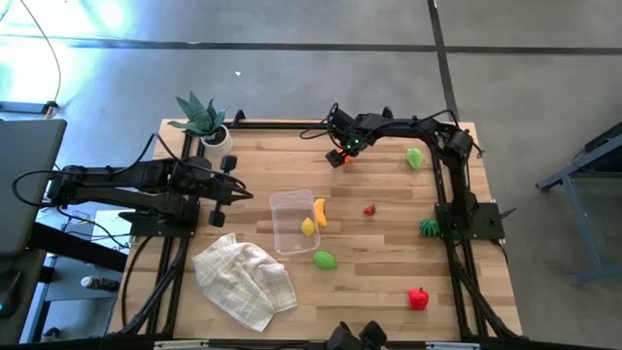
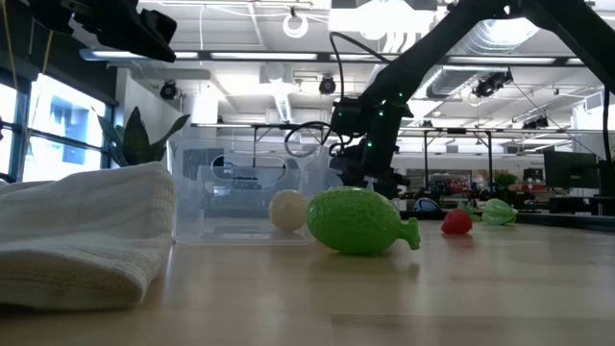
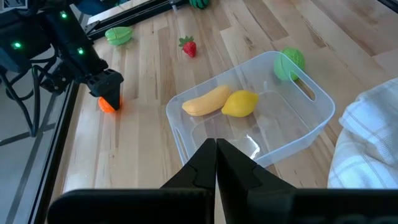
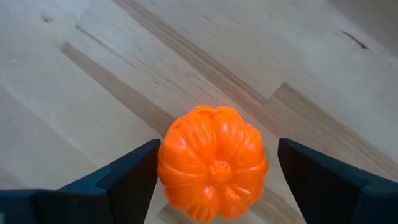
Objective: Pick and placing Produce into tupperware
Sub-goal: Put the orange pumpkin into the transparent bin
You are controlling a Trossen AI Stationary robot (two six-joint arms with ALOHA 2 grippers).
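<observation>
The right hand (image 4: 214,171) is down over a small orange toy pumpkin (image 4: 212,163) near the far edge of the table (image 1: 389,272), fingers spread wide w/ one on each side of it and gaps showing, so not yet gripping. The pumpkin looks like light, hollow, hard plastic: glossy, ribbed, rounded, prob. slippery. Best hold is likely across its widest middle, fingers seated in the grooves between ribs, firm but not hard squeeze, since a round shell could squirt out. The clear tupperware (image 1: 292,222) sits mid-table, well apart from the pumpkin, w/ a yellow banana (image 3: 205,101) just outside it and a lemon (image 3: 240,103) inside. The left hand (image 3: 216,163) waits near the tub, fingers closed together, holding nothing.
</observation>
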